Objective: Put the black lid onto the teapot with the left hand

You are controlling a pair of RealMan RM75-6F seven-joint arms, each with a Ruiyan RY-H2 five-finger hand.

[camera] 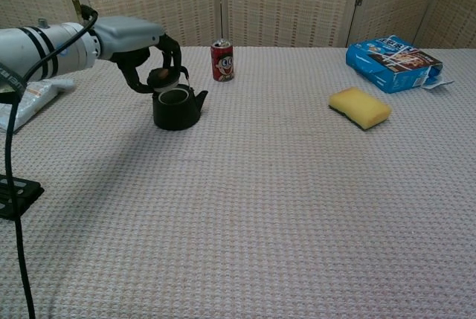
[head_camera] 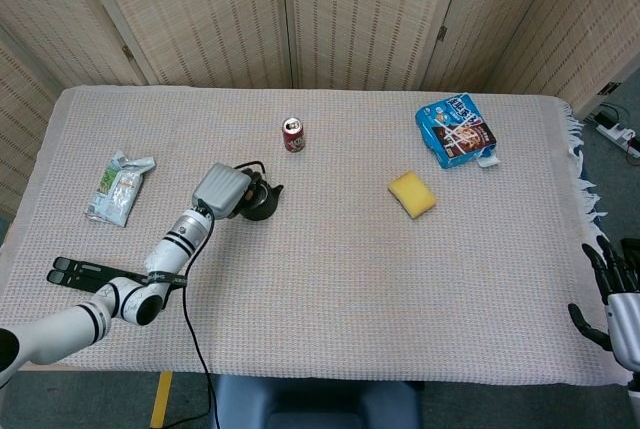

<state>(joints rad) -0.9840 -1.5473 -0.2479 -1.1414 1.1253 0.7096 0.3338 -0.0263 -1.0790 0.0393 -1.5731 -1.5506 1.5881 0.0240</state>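
Note:
The black teapot (camera: 178,108) stands on the cloth left of centre, its mouth uncovered; in the head view only its spout side (head_camera: 262,205) shows past my hand. My left hand (camera: 141,50) (head_camera: 224,192) hovers just above and to the left of the pot. Its fingers pinch the small black lid (camera: 161,76), which hangs a little above the pot's mouth, slightly left of it. The pot's handle is partly hidden behind the fingers. My right hand (head_camera: 612,294) rests off the table's right edge with its fingers apart, holding nothing.
A red can (camera: 222,60) stands just behind the pot to the right. A yellow sponge (camera: 360,107) and a blue packet (camera: 393,62) lie at the right. A green-white pouch (head_camera: 118,188) and a black flat stand (head_camera: 95,275) lie at the left.

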